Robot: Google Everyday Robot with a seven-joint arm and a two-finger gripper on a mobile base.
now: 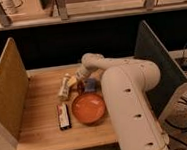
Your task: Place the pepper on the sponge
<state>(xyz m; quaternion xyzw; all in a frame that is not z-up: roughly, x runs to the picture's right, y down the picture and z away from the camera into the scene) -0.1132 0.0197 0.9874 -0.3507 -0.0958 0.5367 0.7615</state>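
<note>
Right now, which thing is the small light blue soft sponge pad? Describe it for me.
Find the round orange plate on the wooden table. Just behind its far rim, beside the white arm, lies the small light blue rectangular sponge, with the gripper just left of it in the view. It is the only blue thing; the white tube-shaped bottle lies further left.

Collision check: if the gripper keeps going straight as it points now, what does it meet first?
Likely the white tube-shaped bottle lying on the wooden table. The gripper, just right of it, points down-left toward it. Depth is unclear, so the tabletop might come first.
</note>
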